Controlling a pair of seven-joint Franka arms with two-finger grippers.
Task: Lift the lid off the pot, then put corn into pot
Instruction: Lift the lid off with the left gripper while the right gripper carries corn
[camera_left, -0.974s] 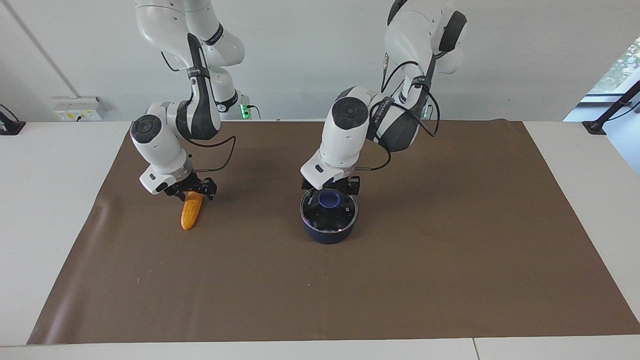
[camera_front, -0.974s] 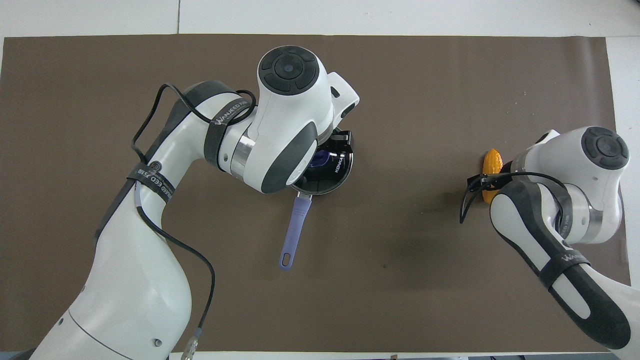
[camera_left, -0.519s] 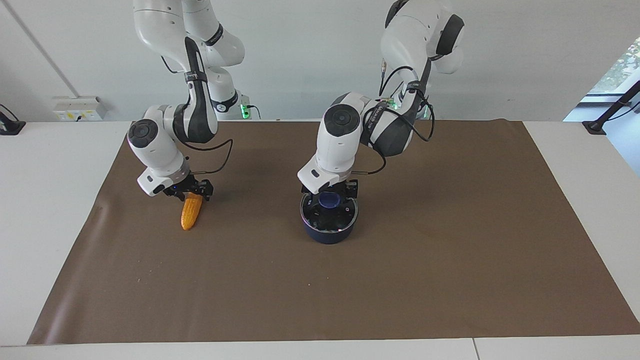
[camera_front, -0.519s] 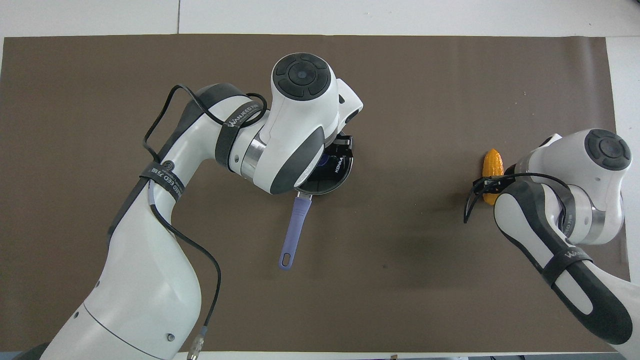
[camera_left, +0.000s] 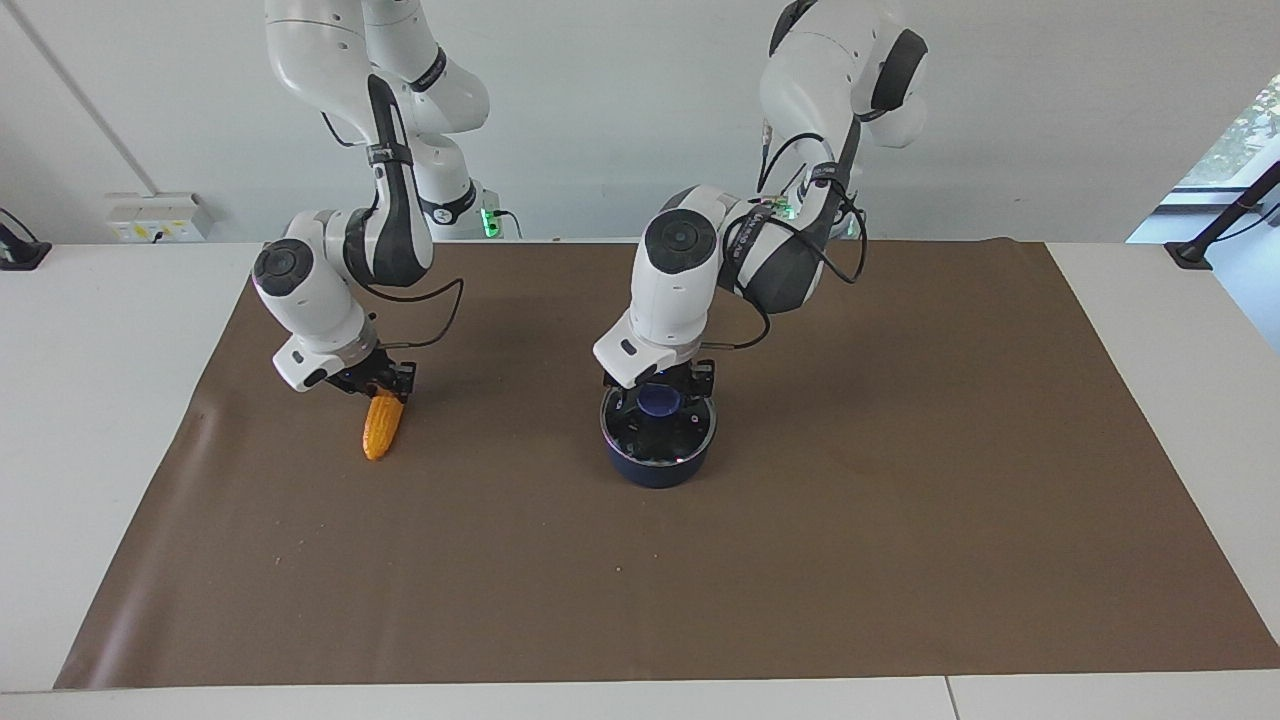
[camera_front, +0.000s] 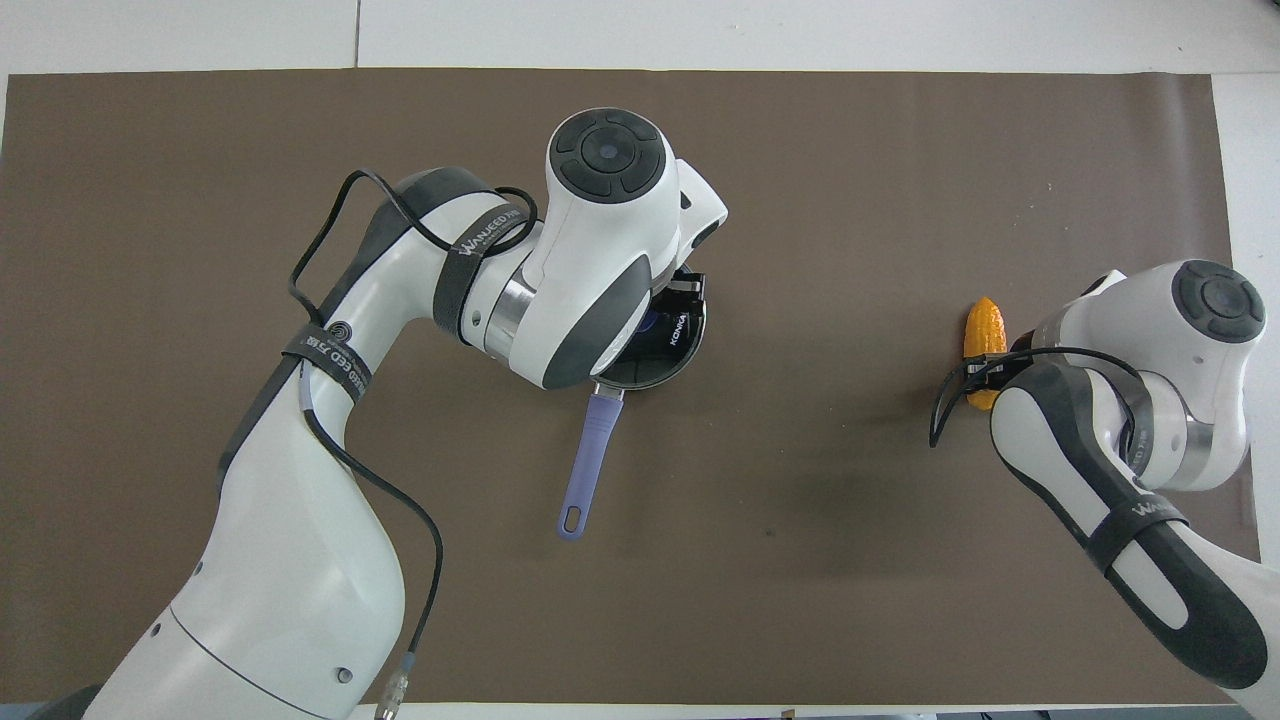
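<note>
The dark blue pot (camera_left: 655, 468) stands mid-table with the glass lid (camera_left: 692, 436) on it. Its light blue handle (camera_front: 588, 450) points toward the robots. My left gripper (camera_left: 660, 390) is low over the lid, right at the blue knob (camera_left: 660, 404). In the overhead view the left arm covers most of the lid (camera_front: 675, 352). The yellow-orange corn (camera_left: 381, 428) lies on the mat toward the right arm's end, and it also shows in the overhead view (camera_front: 984, 325). My right gripper (camera_left: 383, 392) is down at the thick end of the corn, the end nearer the robots.
A brown mat (camera_left: 900, 450) covers most of the white table (camera_left: 100, 400). Nothing else stands on the mat.
Both grippers have come lower, the left onto the lid's knob and the right onto the corn's thick end. Lid, pot and corn have not moved.
</note>
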